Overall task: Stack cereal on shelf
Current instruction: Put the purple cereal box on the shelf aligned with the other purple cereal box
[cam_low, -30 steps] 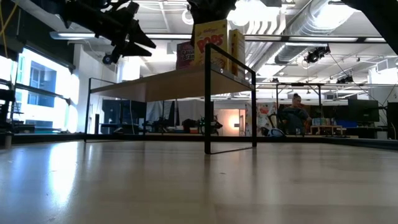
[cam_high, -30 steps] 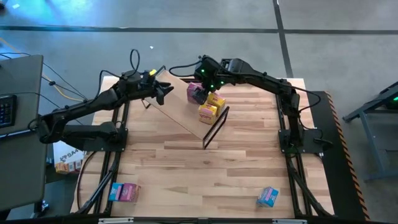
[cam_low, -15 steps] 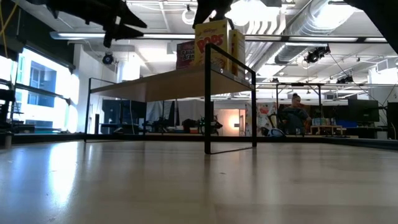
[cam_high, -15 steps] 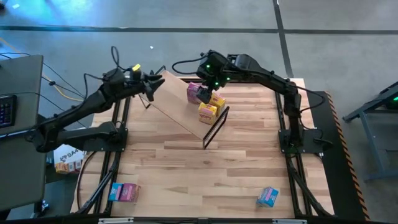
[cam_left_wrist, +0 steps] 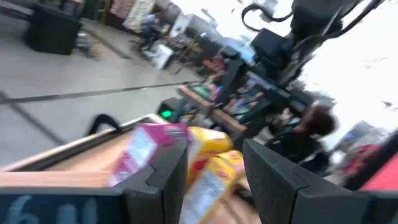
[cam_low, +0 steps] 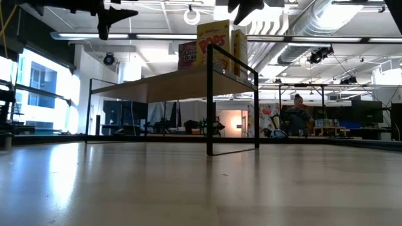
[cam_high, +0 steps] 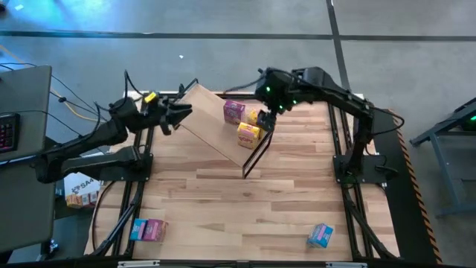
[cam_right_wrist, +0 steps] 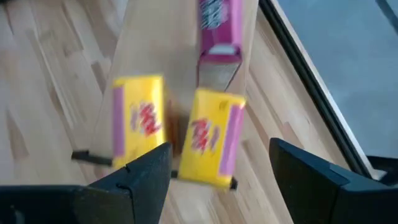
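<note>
The shelf point(cam_high: 216, 123), a light board on a black wire frame, stands slantwise at the table's far middle. On its right end stand a magenta box point(cam_high: 234, 112) and two yellow boxes point(cam_high: 250, 135) point(cam_high: 257, 117), also seen in the low view point(cam_low: 213, 39). My right gripper point(cam_high: 268, 110) is open and empty, above and just right of these boxes point(cam_right_wrist: 214, 134). My left gripper point(cam_high: 182, 112) is open and empty, above the shelf's far left end; its wrist view shows the magenta box point(cam_left_wrist: 146, 149) ahead.
A pink and light blue pair of boxes point(cam_high: 149, 229) lies at the table's near left corner. A light blue box point(cam_high: 320, 236) lies near the near right edge. The tabletop point(cam_high: 245, 201) between them and the shelf is bare wood.
My right gripper has drawn off the magenta box, going up and toward the table's right edge; the box stays standing on the shelf. My left gripper has gone up and back toward the table's left edge, away from the shelf.
</note>
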You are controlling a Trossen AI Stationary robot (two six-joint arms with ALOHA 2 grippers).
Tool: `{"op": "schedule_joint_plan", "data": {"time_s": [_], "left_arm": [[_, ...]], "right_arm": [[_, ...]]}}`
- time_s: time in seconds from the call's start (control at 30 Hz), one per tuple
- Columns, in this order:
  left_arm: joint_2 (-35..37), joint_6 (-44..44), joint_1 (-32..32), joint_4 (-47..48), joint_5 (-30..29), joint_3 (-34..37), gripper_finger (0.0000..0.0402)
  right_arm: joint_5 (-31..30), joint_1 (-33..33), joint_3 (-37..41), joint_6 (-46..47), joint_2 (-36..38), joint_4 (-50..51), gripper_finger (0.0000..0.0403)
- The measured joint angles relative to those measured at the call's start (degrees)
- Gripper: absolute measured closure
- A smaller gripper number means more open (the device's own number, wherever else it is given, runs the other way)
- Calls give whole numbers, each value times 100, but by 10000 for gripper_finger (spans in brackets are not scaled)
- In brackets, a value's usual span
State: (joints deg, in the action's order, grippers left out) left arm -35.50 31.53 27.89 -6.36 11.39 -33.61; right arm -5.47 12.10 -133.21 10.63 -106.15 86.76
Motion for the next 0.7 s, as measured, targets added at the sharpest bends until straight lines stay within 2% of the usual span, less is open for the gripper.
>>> {"op": "schedule_joint_plan", "data": {"time_s": [0.13,0.23,0.37,0.53,0.63,0.7], "left_arm": [[103,240,-645,-642,-461,372,255],[106,225,-1081,-690,-780,398,255],[104,208,-1576,-736,-1174,398,255],[53,190,-2236,-733,-1830,398,255],[-48,185,-2652,-695,-2340,398,255],[-111,187,-2864,-731,-2680,398,255]], "right_arm": [[-400,-474,146,263,214,260,147],[-821,-863,843,623,671,259,147],[-990,-1314,2765,1306,1784,-402,147],[-814,-1860,5460,2544,3486,-2323,147],[-781,-2187,6562,3432,4274,-3364,147],[-783,-2366,6965,3865,4603,-3600,147]]}}
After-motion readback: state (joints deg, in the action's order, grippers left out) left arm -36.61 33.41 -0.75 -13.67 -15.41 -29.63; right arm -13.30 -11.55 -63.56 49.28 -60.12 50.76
